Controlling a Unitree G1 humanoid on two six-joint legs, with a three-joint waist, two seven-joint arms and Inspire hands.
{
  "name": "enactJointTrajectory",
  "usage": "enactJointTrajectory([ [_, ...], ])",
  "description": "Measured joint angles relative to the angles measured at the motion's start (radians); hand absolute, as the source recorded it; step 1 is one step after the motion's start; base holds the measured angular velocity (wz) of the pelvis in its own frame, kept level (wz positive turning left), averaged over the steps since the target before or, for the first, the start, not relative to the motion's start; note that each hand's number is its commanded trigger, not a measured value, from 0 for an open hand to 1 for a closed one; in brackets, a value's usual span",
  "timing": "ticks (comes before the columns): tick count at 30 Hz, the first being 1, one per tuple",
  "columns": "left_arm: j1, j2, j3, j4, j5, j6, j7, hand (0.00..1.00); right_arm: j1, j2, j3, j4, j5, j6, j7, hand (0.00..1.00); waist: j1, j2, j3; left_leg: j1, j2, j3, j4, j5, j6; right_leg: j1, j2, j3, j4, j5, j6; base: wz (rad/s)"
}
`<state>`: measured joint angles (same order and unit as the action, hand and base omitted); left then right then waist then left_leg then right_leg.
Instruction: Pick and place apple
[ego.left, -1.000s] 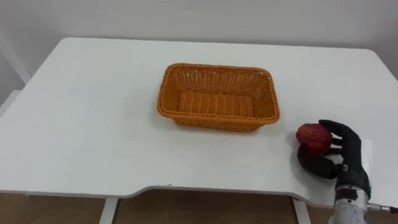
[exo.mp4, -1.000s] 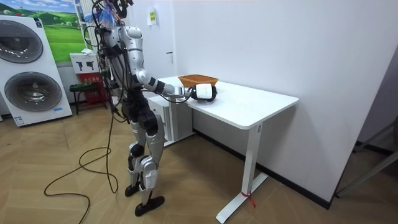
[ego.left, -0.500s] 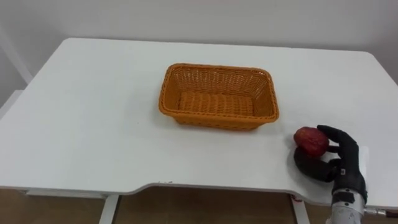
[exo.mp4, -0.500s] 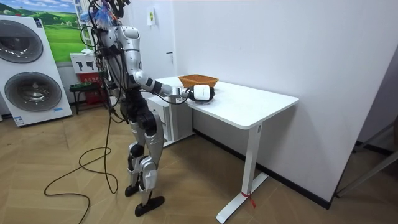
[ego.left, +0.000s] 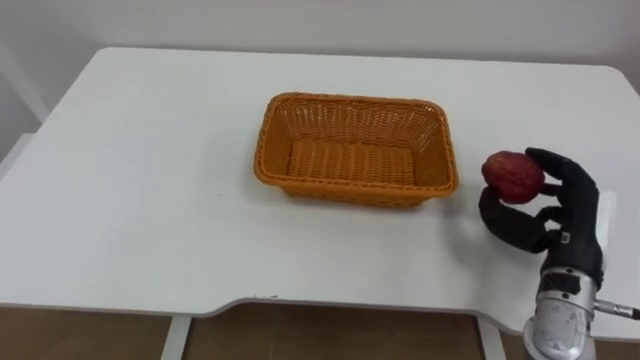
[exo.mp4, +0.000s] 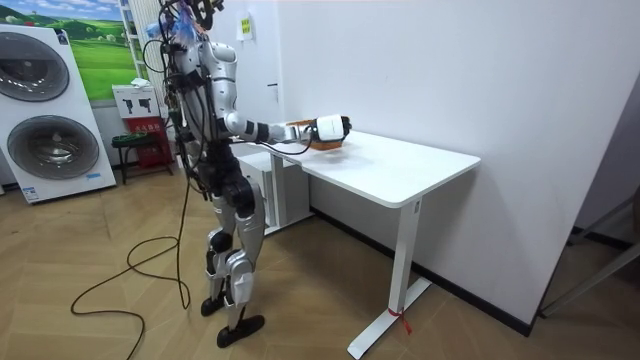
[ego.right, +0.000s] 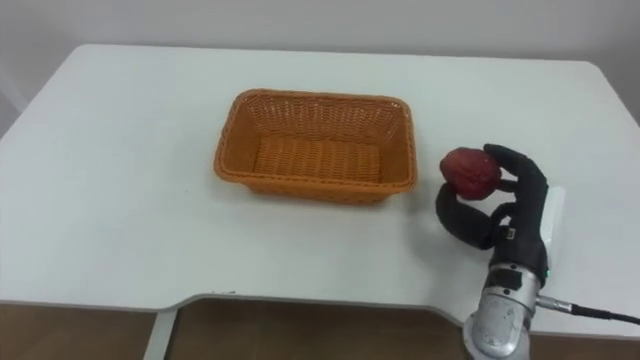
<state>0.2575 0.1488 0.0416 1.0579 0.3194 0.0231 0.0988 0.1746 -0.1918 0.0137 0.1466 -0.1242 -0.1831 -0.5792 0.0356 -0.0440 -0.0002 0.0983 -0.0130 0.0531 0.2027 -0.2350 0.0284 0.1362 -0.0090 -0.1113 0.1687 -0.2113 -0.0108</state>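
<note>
A dark red apple (ego.left: 512, 175) (ego.right: 471, 170) is held in my right hand (ego.left: 548, 210) (ego.right: 503, 214), whose black fingers curl round it from behind and below, lifted above the white table (ego.left: 150, 200) just right of the basket. The orange wicker basket (ego.left: 355, 150) (ego.right: 316, 145) sits at the table's middle, with nothing in it. In the room view I stand at the table's long front side with the right arm stretched out level and the right hand (exo.mp4: 330, 127) raised beside the basket (exo.mp4: 318, 130).
The table's front edge (ego.left: 330, 305) runs close below the hand, with a curved cut-out at the middle. In the room view, washing machines (exo.mp4: 50, 110) stand at the room view's left and a white wall behind the table.
My right hand has lifted the apple off the table and carried it up and a little toward the basket. In the room view the arm has risen to level.
</note>
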Motion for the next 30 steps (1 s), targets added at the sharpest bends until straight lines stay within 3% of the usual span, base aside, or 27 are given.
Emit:
enactJointTrajectory([
  [4,-0.005,0.000,0.012,0.000,0.008,-0.007,-0.004,0.00,-0.002,-0.009,-0.001,-0.034,-0.005,-0.001,0.007,1.00,0.011,-0.012,0.0025,-0.002,-0.001,0.002,-0.004,0.000,0.000,0.000,0.000,0.005,-0.001,0.000,0.000,-0.03],
  [11,-0.015,0.000,0.015,-0.001,0.029,-0.018,-0.025,0.00,-0.070,-0.024,0.004,-0.063,-0.007,-0.001,0.056,1.00,0.030,0.001,0.0083,-0.005,-0.001,-0.004,0.004,0.000,0.000,0.002,-0.001,0.002,0.002,0.000,0.000,0.01],
  [15,-0.011,0.000,0.016,-0.002,0.029,-0.017,-0.025,0.00,-0.112,-0.053,0.004,-0.063,-0.053,0.000,0.060,1.00,0.047,0.000,0.0076,-0.009,-0.001,-0.006,0.005,0.003,-0.001,0.001,-0.001,-0.006,0.003,0.001,0.000,0.05],
  [24,-0.003,0.008,0.012,-0.046,0.030,0.001,-0.048,0.00,-0.207,-0.055,0.062,-0.062,-0.075,0.023,0.140,1.00,0.059,-0.017,0.0056,-0.020,-0.004,-0.032,0.021,0.003,-0.001,0.002,-0.004,-0.033,0.001,0.001,-0.001,0.09],
  [25,-0.001,0.009,0.012,-0.054,0.030,0.001,-0.048,0.00,-0.212,-0.055,0.071,-0.062,-0.075,0.029,0.151,0.00,0.061,-0.017,0.0057,-0.020,-0.004,-0.033,0.021,0.003,-0.001,0.004,-0.005,-0.036,0.000,0.001,-0.001,0.04],
  [30,-0.002,0.017,0.012,-0.065,0.030,0.001,-0.050,0.00,-0.212,-0.055,0.082,-0.050,-0.062,0.034,0.188,0.00,0.074,-0.018,0.0078,-0.019,-0.004,-0.040,0.021,0.003,-0.001,0.006,-0.005,-0.044,0.000,0.001,0.000,0.01],
])
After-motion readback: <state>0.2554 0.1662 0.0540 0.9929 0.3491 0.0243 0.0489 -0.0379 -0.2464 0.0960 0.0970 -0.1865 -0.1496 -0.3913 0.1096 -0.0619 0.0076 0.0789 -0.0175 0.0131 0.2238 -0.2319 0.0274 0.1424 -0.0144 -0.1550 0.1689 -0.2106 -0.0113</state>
